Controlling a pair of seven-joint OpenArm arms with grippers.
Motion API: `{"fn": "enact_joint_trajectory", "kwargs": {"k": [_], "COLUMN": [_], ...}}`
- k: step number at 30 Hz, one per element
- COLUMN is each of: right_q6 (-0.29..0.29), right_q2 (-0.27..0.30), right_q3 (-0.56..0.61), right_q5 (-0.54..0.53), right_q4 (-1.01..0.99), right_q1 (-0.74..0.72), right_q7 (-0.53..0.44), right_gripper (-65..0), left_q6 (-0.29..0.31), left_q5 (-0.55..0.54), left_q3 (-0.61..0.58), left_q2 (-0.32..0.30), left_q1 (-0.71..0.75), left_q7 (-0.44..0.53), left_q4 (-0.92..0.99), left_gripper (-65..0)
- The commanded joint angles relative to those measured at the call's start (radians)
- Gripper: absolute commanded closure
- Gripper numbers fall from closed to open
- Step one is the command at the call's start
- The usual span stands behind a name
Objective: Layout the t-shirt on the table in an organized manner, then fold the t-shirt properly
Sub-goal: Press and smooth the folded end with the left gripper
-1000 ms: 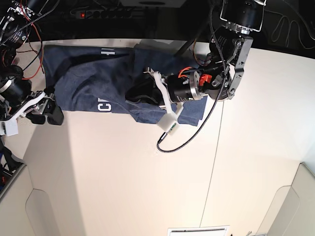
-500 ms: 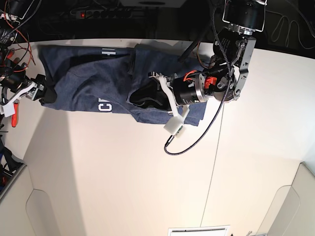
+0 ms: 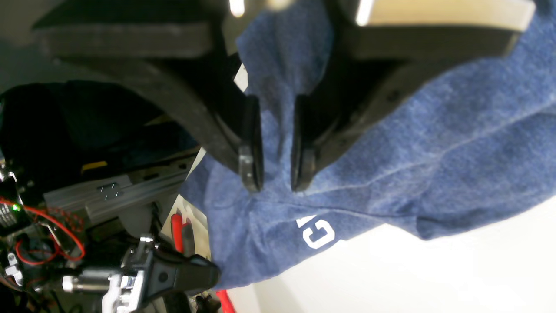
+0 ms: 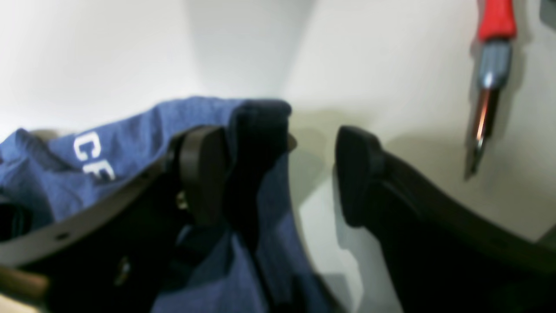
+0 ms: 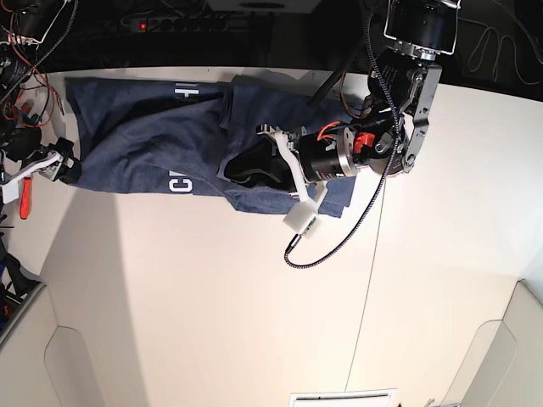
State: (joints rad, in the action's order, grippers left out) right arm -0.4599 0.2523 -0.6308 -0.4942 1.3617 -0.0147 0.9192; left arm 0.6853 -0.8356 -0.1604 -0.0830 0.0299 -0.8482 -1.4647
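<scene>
The dark blue t-shirt (image 5: 144,144) lies stretched along the far side of the table (image 5: 212,297), with white lettering (image 5: 178,182) at its near edge. My left gripper (image 5: 237,170) hovers over the shirt's middle. In the left wrist view this gripper (image 3: 276,174) is open by a narrow gap, and flat shirt fabric (image 3: 391,143) shows behind it. My right gripper (image 5: 72,167) is at the shirt's left edge. In the right wrist view it (image 4: 278,174) stands wide open. A dark hem of the t-shirt (image 4: 260,130) rests against one finger (image 4: 204,174), with bare table (image 4: 312,208) beside the other.
A red-handled screwdriver (image 4: 491,65) lies on the table just off the shirt's left end (image 5: 24,199). A black cable (image 5: 331,237) loops down from the left arm to the white camera mount at its gripper. A thin seam (image 5: 365,280) crosses the top. Wiring and hardware crowd the far-left edge.
My right gripper has moved from the shirt's near-left corner up to its left edge. The left gripper has shifted slightly right over the shirt and its jaws have parted.
</scene>
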Motion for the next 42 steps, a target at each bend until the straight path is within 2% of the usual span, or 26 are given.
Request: {"fn": "enact_joint_trajectory", "kwargs": {"k": [1, 5, 13, 17, 23, 25, 28, 30, 32, 37, 42], "right_q6": [0.024, 0.099, 0.113, 0.111, 0.031, -0.008, -0.082, -0.099, -0.101, -0.101, -0.087], "right_q2": [0.018, 0.019, 0.019, 0.019, 0.019, 0.019, 0.019, 0.019, 0.019, 0.019, 0.016], "right_q3": [0.003, 0.045, 0.183, 0.19, 0.119, 0.082, 0.035, 0.02, 0.016, 0.016, 0.016], "right_q5": [0.019, 0.136, 0.166, 0.166, 0.116, 0.043, -0.123, -0.225, -0.274, -0.252, -0.156], "right_q4": [0.004, -0.029, -0.036, -0.031, 0.027, 0.035, 0.035, 0.035, 0.035, 0.035, 0.035], "right_q1": [-0.019, -0.048, -0.062, -0.062, -0.062, -0.062, -0.054, -0.036, -0.004, 0.078, 0.098], "right_q7": [-0.04, -0.104, -0.104, -0.116, -0.112, -0.08, 0.047, 0.122, 0.147, 0.114, 0.043], "right_gripper": [-39.0, -39.0, -39.0, -38.8, -38.8, -38.8, -38.8, -38.8, -38.8, -38.8, -38.8], "left_q6": [0.013, 0.013, 0.013, 0.013, 0.013, 0.013, 0.013, 0.013, 0.013, 0.013, 0.013], "left_q5": [-0.025, -0.024, -0.024, -0.023, -0.013, -0.013, -0.013, -0.013, -0.013, -0.013, -0.013], "left_q3": [0.0, 0.0, 0.0, 0.0, 0.0, 0.0, 0.0, 0.0, 0.0, 0.0, 0.0], "left_q2": [0.002, 0.002, 0.002, 0.002, 0.002, 0.002, 0.002, 0.002, 0.002, 0.002, 0.002], "left_q1": [-0.016, -0.016, -0.016, -0.015, -0.015, -0.015, -0.015, -0.015, -0.015, -0.015, -0.015], "left_q7": [0.014, 0.014, 0.014, 0.013, 0.013, 0.013, 0.013, 0.013, 0.013, 0.013, 0.013], "left_q4": [-0.02, -0.02, -0.02, -0.02, -0.02, -0.02, -0.02, -0.02, -0.02, -0.02, -0.02], "left_gripper": [-15.0, -15.0, -15.0, -15.0, -15.0, -15.0, -15.0, -15.0, -15.0, -15.0, -15.1]}}
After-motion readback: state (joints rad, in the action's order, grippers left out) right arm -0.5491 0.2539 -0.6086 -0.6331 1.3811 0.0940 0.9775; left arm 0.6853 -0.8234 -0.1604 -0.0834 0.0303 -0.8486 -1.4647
